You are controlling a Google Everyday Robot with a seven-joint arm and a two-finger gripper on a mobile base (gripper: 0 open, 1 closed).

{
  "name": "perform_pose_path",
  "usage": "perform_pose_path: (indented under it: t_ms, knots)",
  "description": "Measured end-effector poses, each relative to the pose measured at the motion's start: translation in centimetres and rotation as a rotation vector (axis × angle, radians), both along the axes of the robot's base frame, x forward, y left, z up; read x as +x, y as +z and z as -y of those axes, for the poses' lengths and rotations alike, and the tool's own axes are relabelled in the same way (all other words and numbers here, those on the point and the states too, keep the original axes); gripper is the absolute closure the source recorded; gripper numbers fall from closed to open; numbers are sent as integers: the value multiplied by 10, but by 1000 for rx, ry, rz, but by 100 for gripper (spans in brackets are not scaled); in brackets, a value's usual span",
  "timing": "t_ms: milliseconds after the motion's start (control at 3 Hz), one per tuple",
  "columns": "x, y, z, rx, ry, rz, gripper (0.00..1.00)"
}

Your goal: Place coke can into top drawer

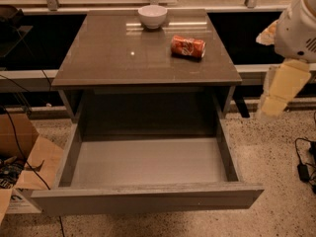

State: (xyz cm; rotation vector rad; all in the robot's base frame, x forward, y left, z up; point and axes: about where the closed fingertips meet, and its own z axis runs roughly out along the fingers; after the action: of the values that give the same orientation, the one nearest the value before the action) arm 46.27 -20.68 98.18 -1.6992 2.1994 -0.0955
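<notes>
Jaws' spread I cannot tell; the gripper (276,100) hangs at the right, the can (188,47) lying left-to-right, farther and leftward.

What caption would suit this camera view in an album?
Coke can lying on the cabinet top near a white bowl, top drawer open below, gripper at right edge.

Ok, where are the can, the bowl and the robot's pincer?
coke can (188,47): camera view, middle of its red side.
white bowl (152,16): camera view, outer wall.
pincer (274,102): camera view, far right, its lower end.
</notes>
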Motion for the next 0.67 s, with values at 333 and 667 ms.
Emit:
perform_pose_path:
  t_ms: [333, 667]
  knots:
    - [36, 4, -9, 46, -2, 23, 0]
    - [76, 0, -11, 113, -5, 36, 0]
